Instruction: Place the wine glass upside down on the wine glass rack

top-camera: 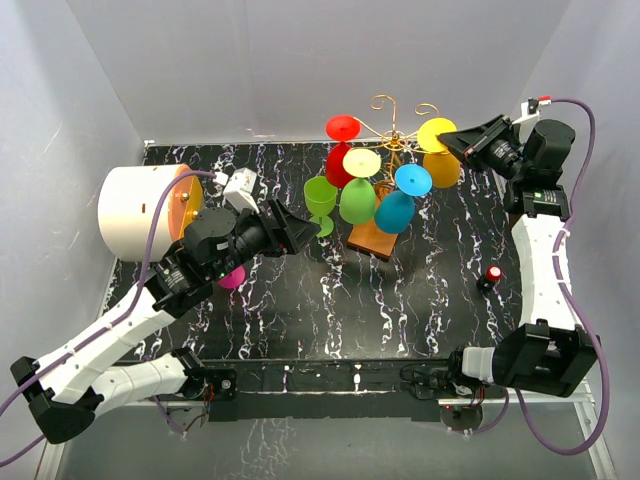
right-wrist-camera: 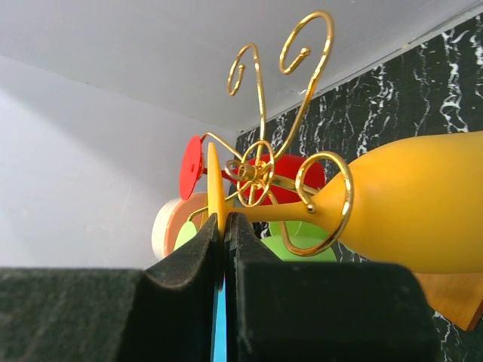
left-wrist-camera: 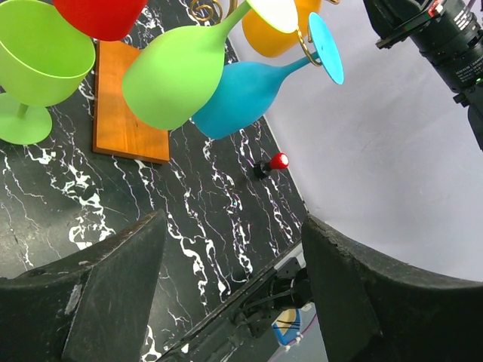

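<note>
The gold wire rack (top-camera: 392,125) stands on its orange-brown base (top-camera: 372,238) at the back middle. A yellow wine glass (top-camera: 440,165) lies with its stem through a scroll arm (right-wrist-camera: 332,204), bowl hanging down. My right gripper (top-camera: 452,143) is shut on the thin edge of its foot (right-wrist-camera: 213,188). Red (top-camera: 340,165), light green (top-camera: 357,200) and blue (top-camera: 395,212) glasses hang upside down on the rack. A green glass (top-camera: 320,200) stands upright on the table to the left of the base. My left gripper (top-camera: 300,228) is open and empty just left of it (left-wrist-camera: 38,68).
A white cylinder with an orange inside (top-camera: 140,212) lies on its side at the far left. A pink thing (top-camera: 232,277) shows under the left arm. A small red-topped object (top-camera: 493,273) stands on the black marbled table (top-camera: 330,300) at the right.
</note>
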